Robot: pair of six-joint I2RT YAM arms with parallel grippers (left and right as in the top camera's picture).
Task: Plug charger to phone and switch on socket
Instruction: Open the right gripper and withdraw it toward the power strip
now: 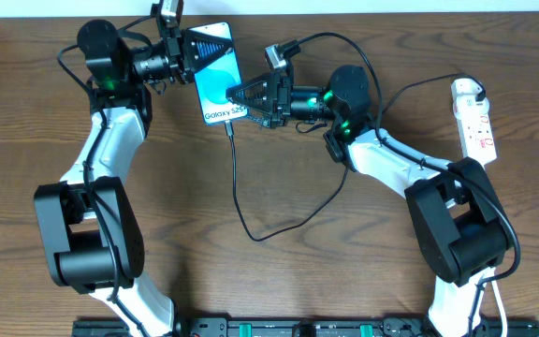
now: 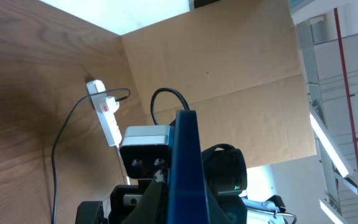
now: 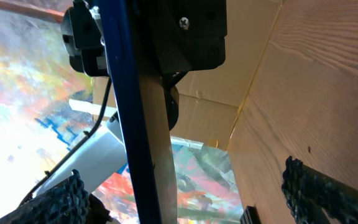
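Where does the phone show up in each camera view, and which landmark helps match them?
Overhead: the phone is at top centre, slightly left, with its screen facing up.
Left wrist: edge-on, a dark blue upright slab at bottom centre.
Right wrist: edge-on again, a blue strip running top to bottom, left of centre.
Landmark: the socket, far right overhead and upper left in the left wrist view; not in the right wrist view.

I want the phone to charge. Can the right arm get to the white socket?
Probably yes. The right end effector is open and empty, and the socket lies uncovered on its side of the table, with bare wood around it.
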